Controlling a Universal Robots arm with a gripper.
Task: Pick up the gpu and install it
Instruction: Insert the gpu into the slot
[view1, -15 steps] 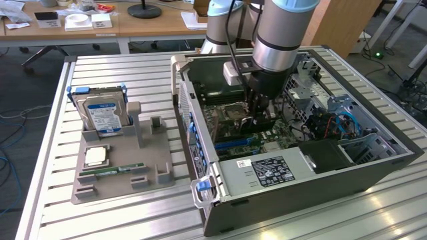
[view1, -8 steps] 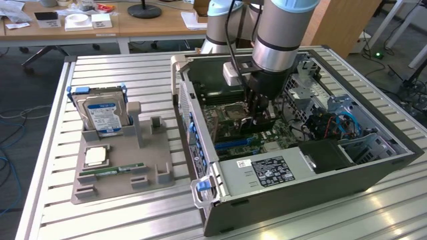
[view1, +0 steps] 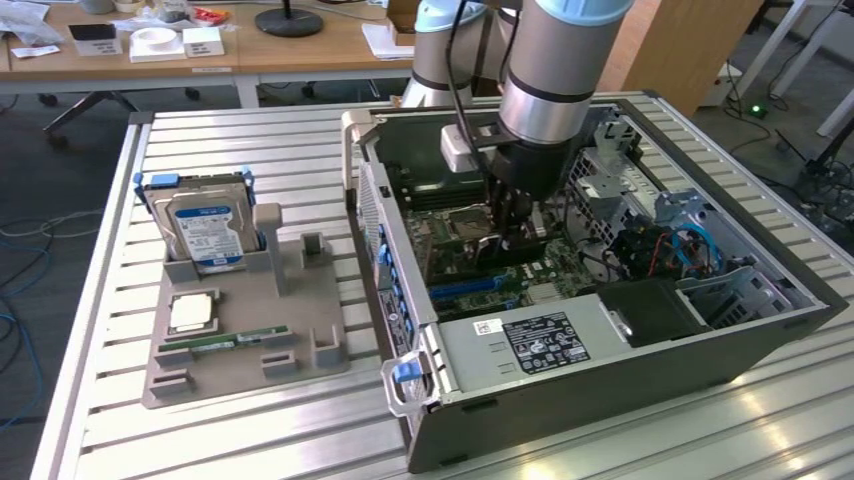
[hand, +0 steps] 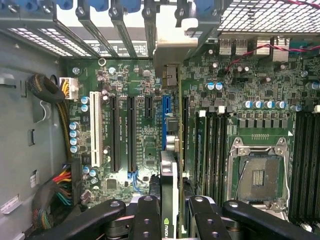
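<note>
gpu (hand: 169, 175): thin dark card seen edge-on, inside the computer case (view1: 601, 380), clamped between the black gripper (hand: 172, 217) fingers (hand: 148, 220), which are closed on its two flat faces. A green-and-white logo mark sits on the card's edge by the fingers; I can read no lettering on it. The long axis runs from the gripper toward the case's rear slot openings, with the beige sheet-metal bracket (hand: 172, 50) leading at that end. The card stands on edge in line with the blue expansion slot (hand: 165, 112) on the green motherboard (hand: 140, 140); I cannot tell whether it touches the slot. Black slots lie parallel beside it, then a white slot (hand: 93, 127). The open square CPU socket (hand: 260, 175) has a bright metal frame. A black label with white print (view1: 534, 340) lies on the case's silver box near the front; the text is too small to read. Outside the case, on the exterior view's left, a grey moulded tray (view1: 240, 375) holds an upright silver hard drive (view1: 207, 235) with a blue-white label and a flat green memory stick (view1: 240, 340). Case and tray rest on a ribbed aluminium table (view1: 267, 140).
</note>
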